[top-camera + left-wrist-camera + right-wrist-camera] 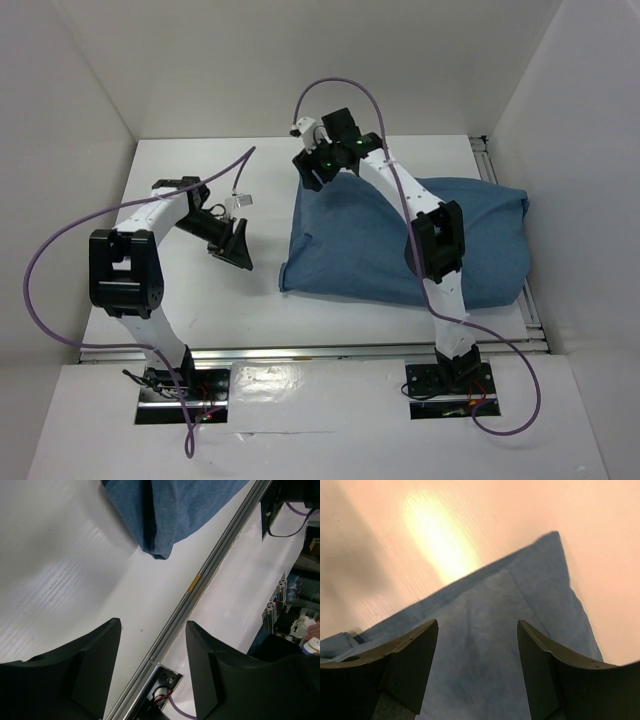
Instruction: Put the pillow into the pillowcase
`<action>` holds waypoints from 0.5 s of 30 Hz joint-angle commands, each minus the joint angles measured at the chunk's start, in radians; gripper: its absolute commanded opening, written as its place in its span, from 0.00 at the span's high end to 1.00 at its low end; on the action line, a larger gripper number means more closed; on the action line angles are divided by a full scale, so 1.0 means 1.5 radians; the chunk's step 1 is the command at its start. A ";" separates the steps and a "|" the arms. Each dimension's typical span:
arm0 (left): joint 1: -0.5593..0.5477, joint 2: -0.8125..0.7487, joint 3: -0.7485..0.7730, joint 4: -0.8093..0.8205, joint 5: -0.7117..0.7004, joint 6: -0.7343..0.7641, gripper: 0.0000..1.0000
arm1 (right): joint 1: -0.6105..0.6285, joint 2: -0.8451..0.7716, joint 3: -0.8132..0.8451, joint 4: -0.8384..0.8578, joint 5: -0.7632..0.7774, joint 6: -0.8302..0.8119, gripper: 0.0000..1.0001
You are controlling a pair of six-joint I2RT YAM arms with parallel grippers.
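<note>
One blue pillowcase (345, 250) is counted, lying plump on the right of the tabletop (200, 310). No pillow is seen, so it is judged to be inside. The left end effector (152, 625) and the right end effector (477, 625), two in all, are partly open and empty. If a corner is pulled, the pillow may be dragged out.

- The denim-blue pillowcase (340, 240) lies plump on the right half of the white desk (200, 300).
- The right gripper (312, 170) hangs at the pillowcase's far left corner, its arm stretched across the cloth.
- The left gripper (236, 248) is over bare desk, left of the pillowcase and apart from it.
- A purple cable (335, 82) arcs above the right gripper.
</note>
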 commanded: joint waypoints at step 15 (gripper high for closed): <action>-0.039 -0.022 0.014 0.011 0.033 -0.031 0.33 | 0.026 0.136 -0.028 0.171 0.252 -0.091 0.32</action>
